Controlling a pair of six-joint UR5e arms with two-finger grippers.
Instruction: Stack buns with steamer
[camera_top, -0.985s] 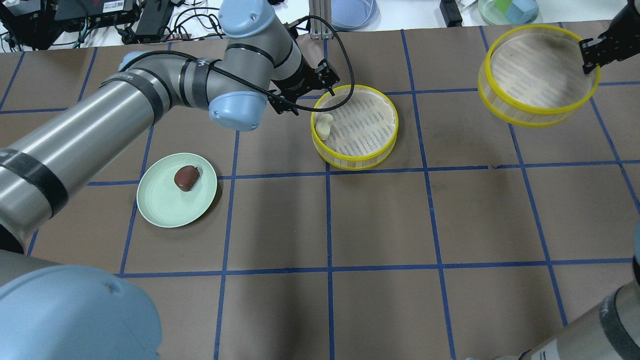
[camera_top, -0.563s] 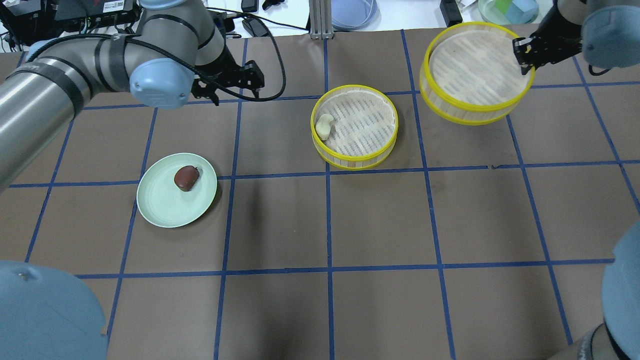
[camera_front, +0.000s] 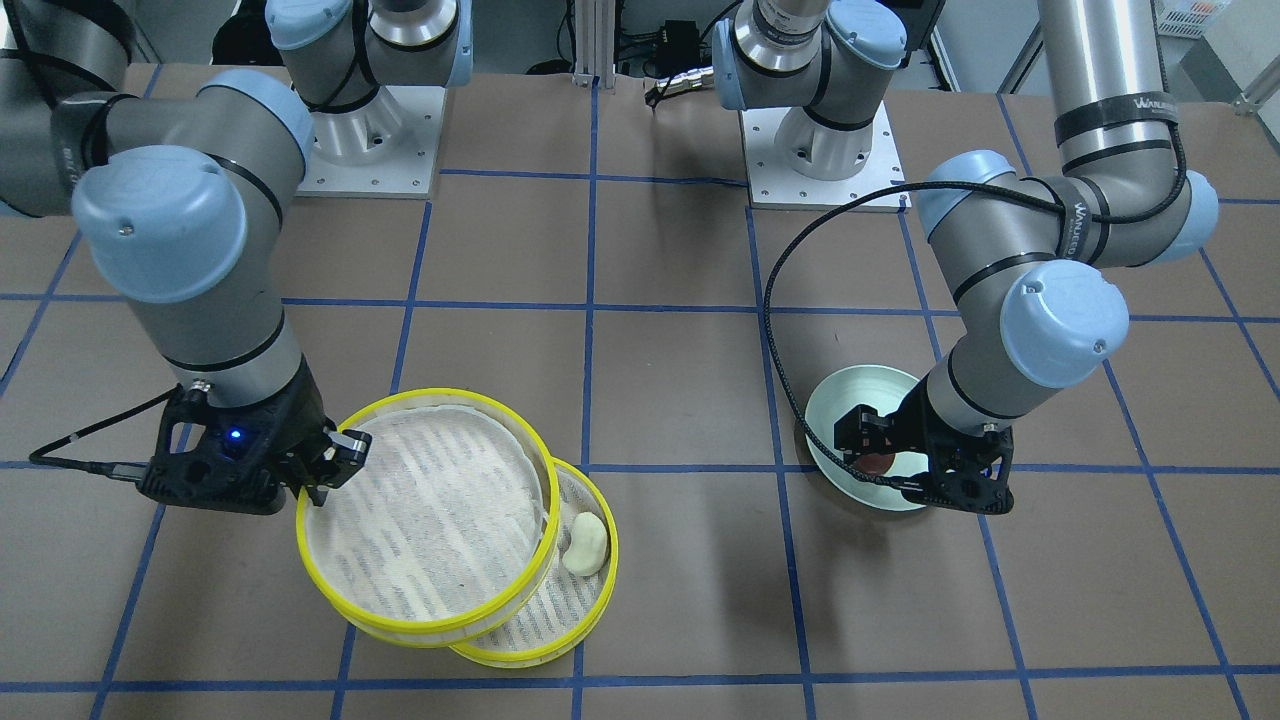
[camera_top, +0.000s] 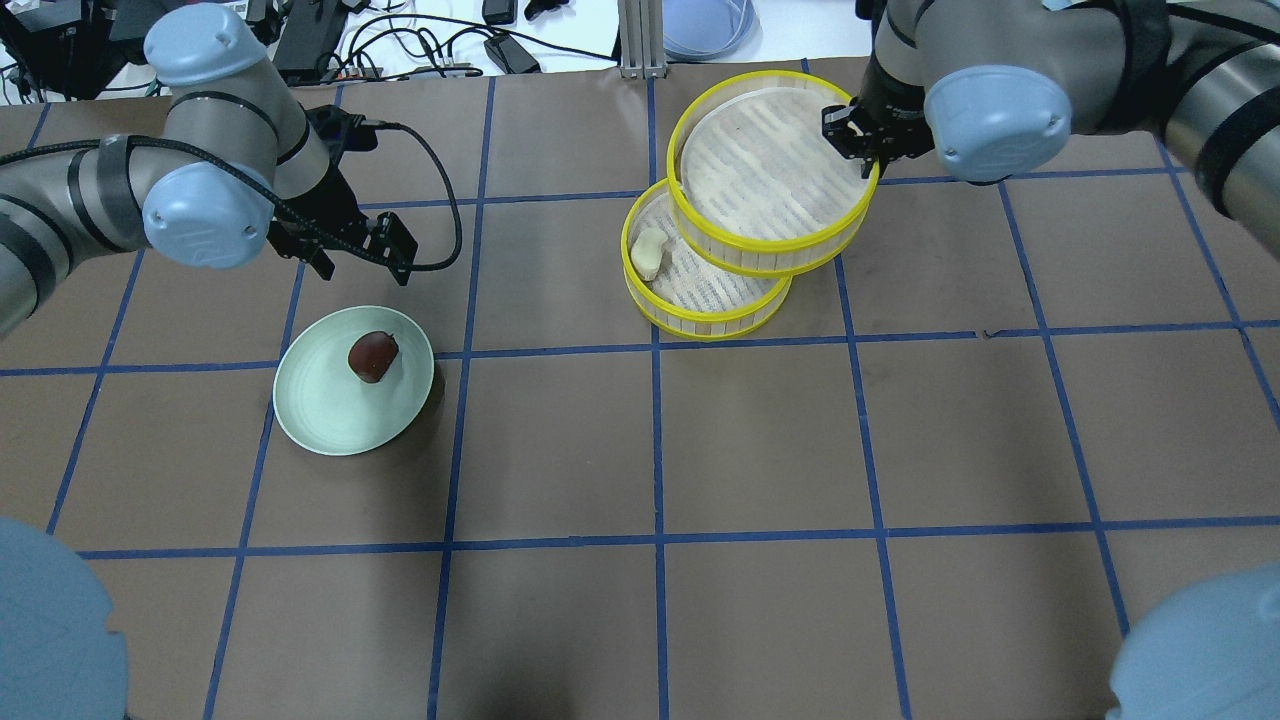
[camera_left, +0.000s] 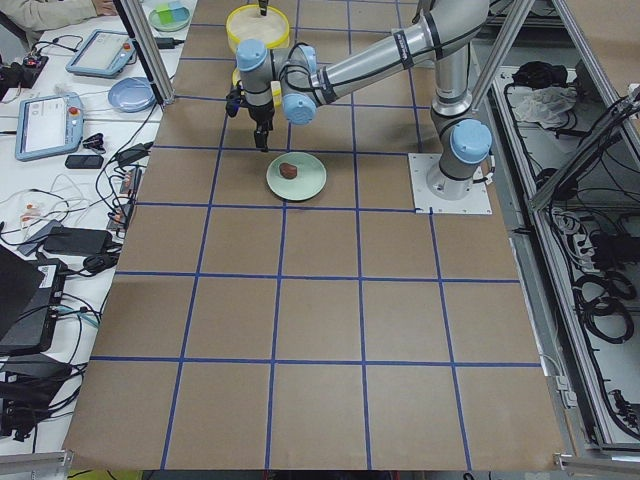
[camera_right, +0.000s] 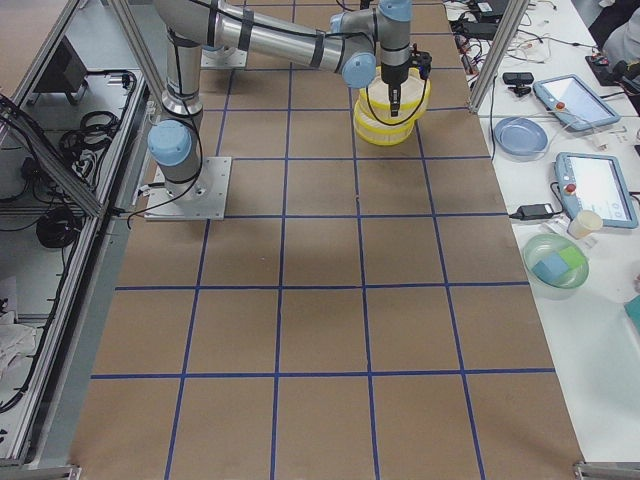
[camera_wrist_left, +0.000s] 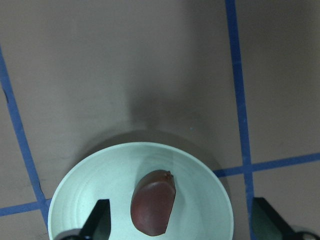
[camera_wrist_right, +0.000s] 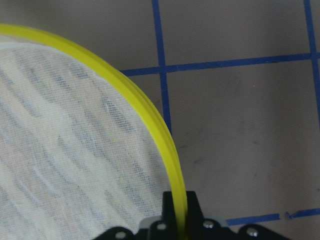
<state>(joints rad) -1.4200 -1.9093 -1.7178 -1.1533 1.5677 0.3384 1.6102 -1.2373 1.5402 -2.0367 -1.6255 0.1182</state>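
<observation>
The right jaws pinch the upper steamer tray (camera_top: 770, 190) by its rim, raised half over the lower tray (camera_top: 710, 318), presumably to cap the cream-white bun (camera_top: 648, 252) inside. The left jaws hang open above the reddish-brown bun (camera_top: 373, 356) on its plate (camera_top: 330, 410), likely for pickup.

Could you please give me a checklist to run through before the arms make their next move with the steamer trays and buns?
1. Hold of the right gripper on the upper steamer tray: the rim is clamped between its fingers in the wrist view: ok.
2. Upper steamer tray centred over the lower steamer tray: overlaps it only partly: not ok.
3. The cream bun inside the lower steamer tray: lies by its rim, uncovered: ok.
4. The left gripper open above the brown bun: ok.
5. Brown bun on the green plate, free to pick: ok.
6. Height gap between the trays: cannot tell.
</observation>
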